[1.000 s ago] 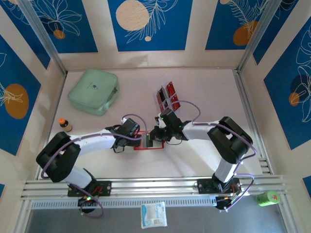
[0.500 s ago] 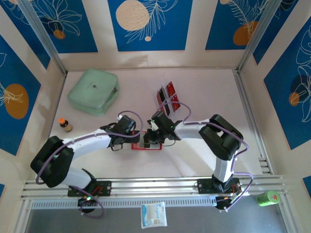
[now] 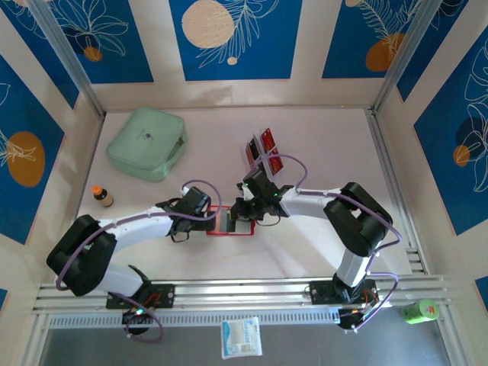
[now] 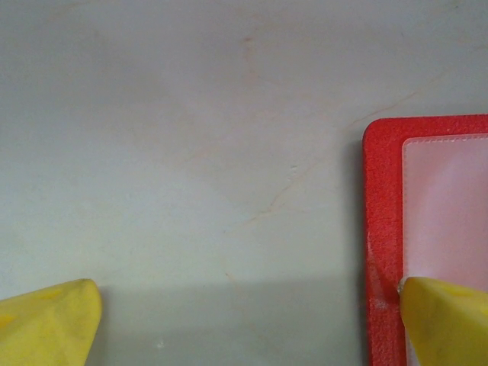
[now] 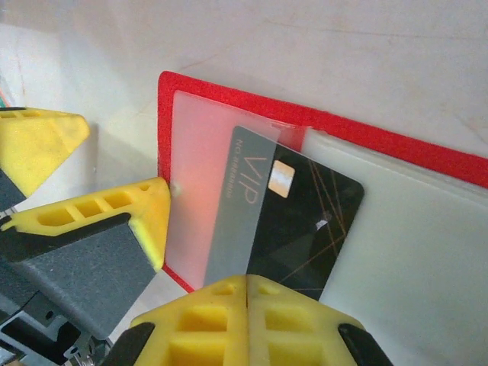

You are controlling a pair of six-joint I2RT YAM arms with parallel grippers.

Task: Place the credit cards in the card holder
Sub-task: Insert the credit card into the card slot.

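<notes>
One pale table (image 3: 320, 152) fills the middle of the top view, with two arms reaching in from the bottom edge. One mint-green case (image 3: 146, 142) lies at upper left. One card holder (image 3: 221, 229), red and lying open flat, sits at centre between the two grippers. One clear rack (image 3: 263, 155) stands just above it with at least two red credit cards (image 3: 268, 141); their exact count I cannot tell. One small bottle (image 3: 101, 196) stands at left.

The left gripper (image 3: 213, 219) is spread wide. Its wrist view shows what the top view cannot: one yellow fingertip (image 4: 446, 320) at lower right touches the card holder's red edge, the other at lower left rests over bare table.

The right gripper (image 5: 248, 286) is clenched on one black credit card (image 5: 305, 221) marked VIP. Its wrist view shows that card's far end tucked under the holder's translucent pocket, at frame centre.
</notes>
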